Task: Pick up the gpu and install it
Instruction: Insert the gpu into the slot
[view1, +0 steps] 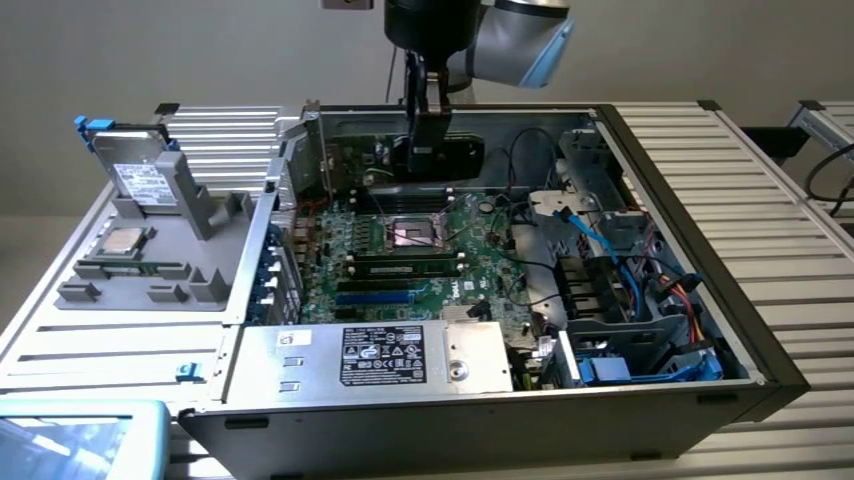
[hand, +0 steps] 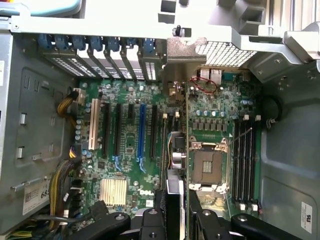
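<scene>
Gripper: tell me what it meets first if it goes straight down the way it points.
The gripper holds the gpu, which leads. The card's lower edge would likely meet the motherboard first, seemingly beside the CPU socket. Depth is unclear.

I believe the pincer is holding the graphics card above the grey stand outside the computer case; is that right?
Not quite: the exterior view shows the pincer holding the graphics card above the motherboard inside the computer case.
</scene>
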